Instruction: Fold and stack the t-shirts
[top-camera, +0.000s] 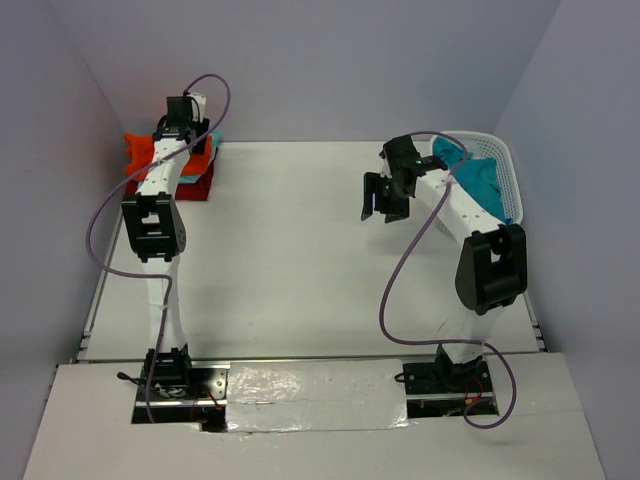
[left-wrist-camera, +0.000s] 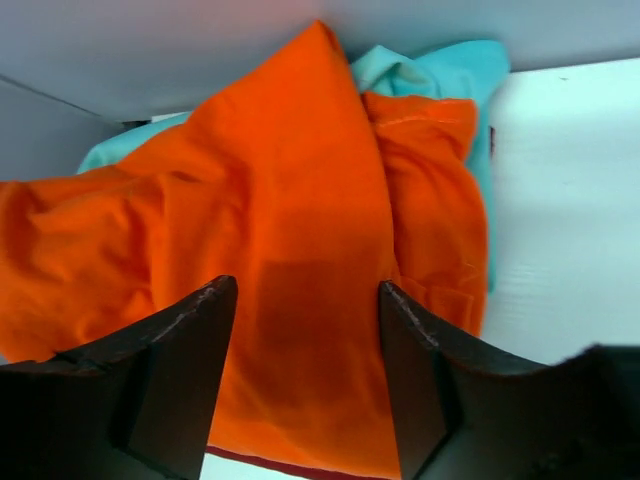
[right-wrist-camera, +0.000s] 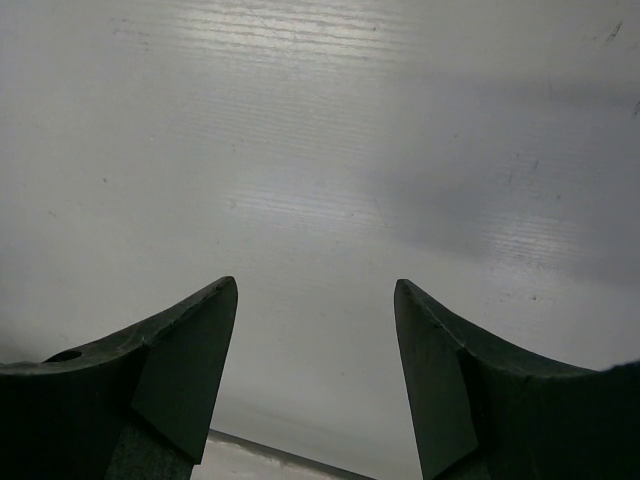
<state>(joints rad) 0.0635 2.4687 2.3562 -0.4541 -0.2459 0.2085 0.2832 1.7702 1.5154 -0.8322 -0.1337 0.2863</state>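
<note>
Bright orange cloth t-shirt (left-wrist-camera: 300, 250) crumpled in far-left corner, my left claw (left-wrist-camera: 305, 385) spread wide over it. Right claw (right-wrist-camera: 315, 385) spread over white tabletop (right-wrist-camera: 320, 150).

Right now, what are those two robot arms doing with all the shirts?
The left gripper hangs open over an orange shirt, which lies on top of a pile in the far left corner, with a light aqua shirt and a dark red shirt under it. The right gripper is open too, holding nothing, above the bare table. A teal shirt sits bunched in the white basket on the far right.
</note>
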